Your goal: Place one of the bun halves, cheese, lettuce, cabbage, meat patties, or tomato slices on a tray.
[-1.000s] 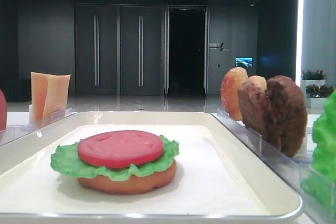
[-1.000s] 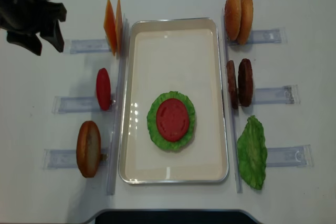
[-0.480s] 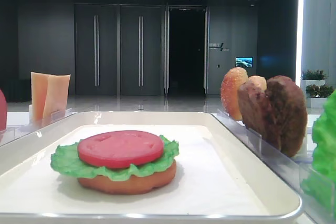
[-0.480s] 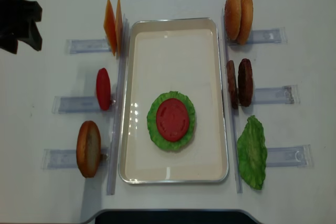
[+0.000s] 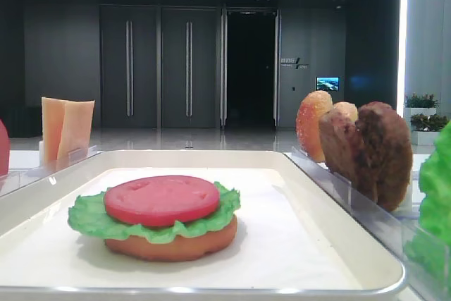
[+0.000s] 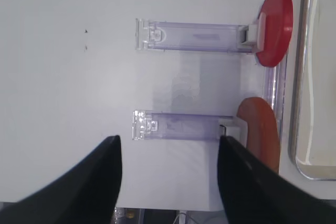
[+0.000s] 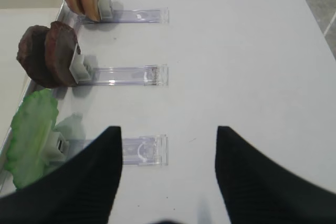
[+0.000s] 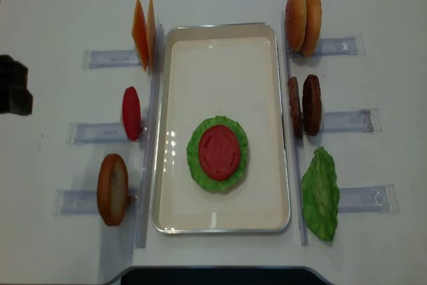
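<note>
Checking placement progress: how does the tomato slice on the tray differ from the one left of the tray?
The tomato slice on the tray lies flat on top of the lettuce and a bun half; the tomato slice left of the tray stands on edge in a clear holder on the table, touching no other food. Both are round, red discs.

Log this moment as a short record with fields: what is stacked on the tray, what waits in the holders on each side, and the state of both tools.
tray: large white rectangular tray
stack on tray: flat red tomato slice on ruffled green lettuce leaf on orange-tan bun half
left holders: pale-orange cheese slices, spare red tomato slice, domed bun half
right holders: two bun halves, two dark-brown meat patties, spare lettuce leaf
left tool: open, empty, above the table
right tool: open, empty
</note>
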`<state>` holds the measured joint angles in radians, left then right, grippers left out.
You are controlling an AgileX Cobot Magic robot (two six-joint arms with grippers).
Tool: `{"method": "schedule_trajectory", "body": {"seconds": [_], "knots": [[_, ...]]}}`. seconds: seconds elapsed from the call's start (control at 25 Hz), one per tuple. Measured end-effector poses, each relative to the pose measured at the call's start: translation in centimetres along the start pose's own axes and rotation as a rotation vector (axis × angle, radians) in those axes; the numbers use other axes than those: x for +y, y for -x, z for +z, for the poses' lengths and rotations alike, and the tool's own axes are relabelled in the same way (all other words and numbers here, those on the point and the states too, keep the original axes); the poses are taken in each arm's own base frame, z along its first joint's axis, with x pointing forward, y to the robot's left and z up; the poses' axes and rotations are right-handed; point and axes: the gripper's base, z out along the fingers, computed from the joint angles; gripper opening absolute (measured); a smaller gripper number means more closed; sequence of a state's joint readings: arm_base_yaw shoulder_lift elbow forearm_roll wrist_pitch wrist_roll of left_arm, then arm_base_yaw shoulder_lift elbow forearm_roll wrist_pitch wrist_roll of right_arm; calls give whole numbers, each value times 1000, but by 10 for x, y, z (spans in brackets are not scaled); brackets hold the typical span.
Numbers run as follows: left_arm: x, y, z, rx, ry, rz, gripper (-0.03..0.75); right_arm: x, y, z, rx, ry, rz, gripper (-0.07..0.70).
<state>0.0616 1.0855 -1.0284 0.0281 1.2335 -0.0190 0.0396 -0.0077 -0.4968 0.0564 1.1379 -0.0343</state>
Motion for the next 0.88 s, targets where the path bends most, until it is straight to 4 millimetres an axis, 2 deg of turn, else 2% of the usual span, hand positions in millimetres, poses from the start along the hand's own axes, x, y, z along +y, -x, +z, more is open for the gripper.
{"method": "schedule_trajectory", "body": {"seconds": [0.12,0.4,0.88], "knots": [[0,-26,-10,-43,-9,-4,443,0,0,0,0,0,0,408],[-2,-80,-17,-118,-33,-12,443,0,0,0,0,0,0,408],[-1,-148,-40,-378,-36,4,443,0,0,0,0,0,0,408]]}}
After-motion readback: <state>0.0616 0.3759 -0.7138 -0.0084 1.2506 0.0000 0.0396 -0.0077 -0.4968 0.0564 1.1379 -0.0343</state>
